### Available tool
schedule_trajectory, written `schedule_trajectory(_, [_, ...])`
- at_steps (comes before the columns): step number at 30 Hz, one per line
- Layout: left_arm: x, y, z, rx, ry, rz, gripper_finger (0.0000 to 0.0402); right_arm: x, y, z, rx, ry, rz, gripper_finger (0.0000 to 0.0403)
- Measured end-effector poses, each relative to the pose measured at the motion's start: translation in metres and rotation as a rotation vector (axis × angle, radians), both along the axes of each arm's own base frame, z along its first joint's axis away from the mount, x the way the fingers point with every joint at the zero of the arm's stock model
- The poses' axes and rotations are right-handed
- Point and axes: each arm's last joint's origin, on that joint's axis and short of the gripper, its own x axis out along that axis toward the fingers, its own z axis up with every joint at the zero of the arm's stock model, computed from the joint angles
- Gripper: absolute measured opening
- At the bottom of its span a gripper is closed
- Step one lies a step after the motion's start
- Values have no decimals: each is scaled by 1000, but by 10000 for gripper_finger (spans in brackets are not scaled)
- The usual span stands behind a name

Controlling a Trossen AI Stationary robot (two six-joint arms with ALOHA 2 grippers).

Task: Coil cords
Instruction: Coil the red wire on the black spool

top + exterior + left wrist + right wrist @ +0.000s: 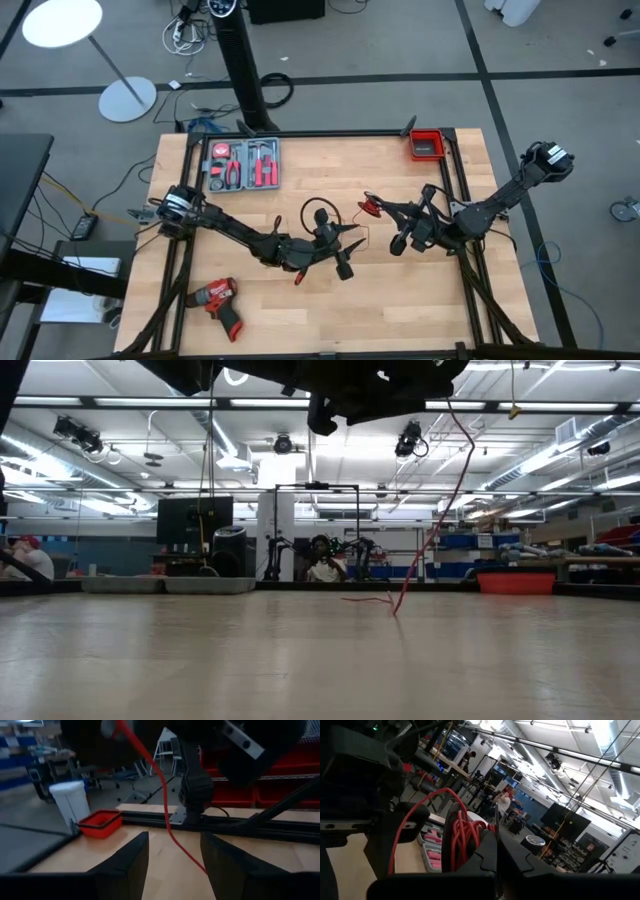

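The thin red wire is partly wound into a small coil [370,207] on a spool, whose rim my right gripper [385,210] is shut on above the table's middle. From the coil a loose strand [430,530] drops to the table, where its end [365,600] lies. My left gripper [172,865] is open and points level toward the right arm. The red strand [167,820] passes between its fingers; I cannot tell whether it touches them. A loop of the black cable [318,215] shows just beyond the left gripper [345,240]. My right gripper pinches the thin rim of the red wire's spool [462,837] between its two fingers. The fingers reach in about level from the table's right side. The coil is lifted clear of the table, and one slack strand [395,850] curves away from it.
A grey tray of red-handled hand tools [243,165] sits at the far left, a red bin [425,145] at the far right corner and a red drill [218,300] near the front left. Black frame rails [460,200] run along the table's edges.
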Motion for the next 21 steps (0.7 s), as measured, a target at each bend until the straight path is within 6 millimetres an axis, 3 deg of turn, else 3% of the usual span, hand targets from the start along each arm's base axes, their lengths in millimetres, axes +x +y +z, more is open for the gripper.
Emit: schedule_trajectory(21, [2,8,10,-89,-131,22,175,0,0,0,7,-4,8,0])
